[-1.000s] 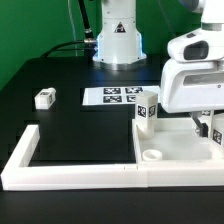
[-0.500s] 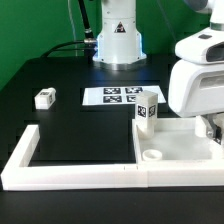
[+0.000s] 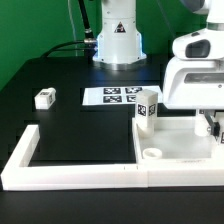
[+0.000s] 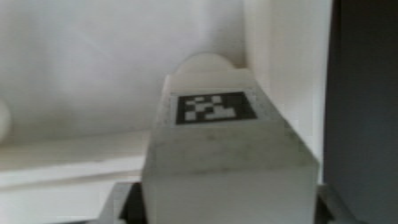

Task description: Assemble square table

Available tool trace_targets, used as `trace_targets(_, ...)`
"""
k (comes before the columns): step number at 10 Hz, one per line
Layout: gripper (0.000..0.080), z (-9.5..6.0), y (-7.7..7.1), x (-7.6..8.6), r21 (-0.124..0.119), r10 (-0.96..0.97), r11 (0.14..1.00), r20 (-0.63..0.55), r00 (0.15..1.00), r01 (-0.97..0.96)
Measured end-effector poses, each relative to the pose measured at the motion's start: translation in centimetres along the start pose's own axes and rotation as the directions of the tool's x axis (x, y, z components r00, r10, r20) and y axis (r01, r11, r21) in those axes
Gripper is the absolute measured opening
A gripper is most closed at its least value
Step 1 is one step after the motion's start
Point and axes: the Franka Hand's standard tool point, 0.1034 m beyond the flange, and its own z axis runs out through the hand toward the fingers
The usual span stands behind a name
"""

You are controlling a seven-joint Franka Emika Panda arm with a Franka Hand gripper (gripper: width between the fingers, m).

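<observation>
The step in hand looks like screwing a leg into the square table: in the wrist view a white leg block [image 4: 217, 140] with a printed tag on its side stands upright between the fingers [image 4: 123, 205], which stand narrow and close against its two sides. They grip it. The gripper [image 3: 213, 128] hangs low over the tabletop slab [image 3: 185, 150], which lies directly beneath the fingers. Away from the fingers, toward the exterior view's left, a second leg block [image 3: 148, 106] stands upright at the slab's corner, with a round corner hole [image 3: 153, 155] near it, and a third leg block [image 3: 44, 98] rests well apart on the black table. The next move probably calls for opening the fingers and letting the leg go where it is
</observation>
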Motion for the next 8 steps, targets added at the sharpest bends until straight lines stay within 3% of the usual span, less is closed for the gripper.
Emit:
trace_targets(2,0.0289,-0.1,0.5,0.0,-0.021,0.383,0.923,-0.006,0.924,-0.383)
trace_targets(4,0.0289,0.0,1.3,0.0,0.002,0.692,0.721,0.035,0.721,-0.693)
trace_targets(5,0.0289,0.0,1.1,-0.1,0.000,0.686,0.727,0.032,0.727,-0.686)
trace_targets(8,0.0290,0.0,1.3,-0.1,-0.014,0.806,0.592,0.033,0.592,-0.806)
